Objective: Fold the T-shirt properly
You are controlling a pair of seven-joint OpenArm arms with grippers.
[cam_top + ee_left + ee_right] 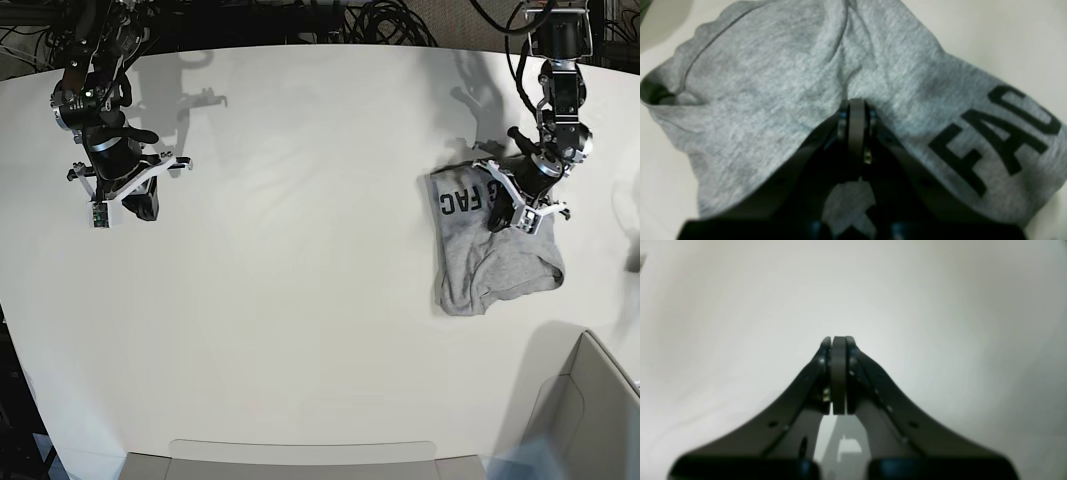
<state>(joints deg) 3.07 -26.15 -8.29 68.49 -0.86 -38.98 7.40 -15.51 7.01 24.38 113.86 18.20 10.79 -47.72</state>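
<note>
Left black gripper (857, 103), jaws pressed together empty, hovered over the soft, light, floppy heather-grey cotton T-shirt (780, 100), likely best pinched at an edge.

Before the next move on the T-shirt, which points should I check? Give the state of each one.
1. T-shirt lies fully on the table: ok.
2. T-shirt folded neatly: not ok, bunched, sleeve opening showing.
3. Left hand shut, over the grey cloth: ok.
4. Cloth caught in the left hand: cannot tell.
5. Right hand shut, over bare table, far from the shirt: ok.
</note>
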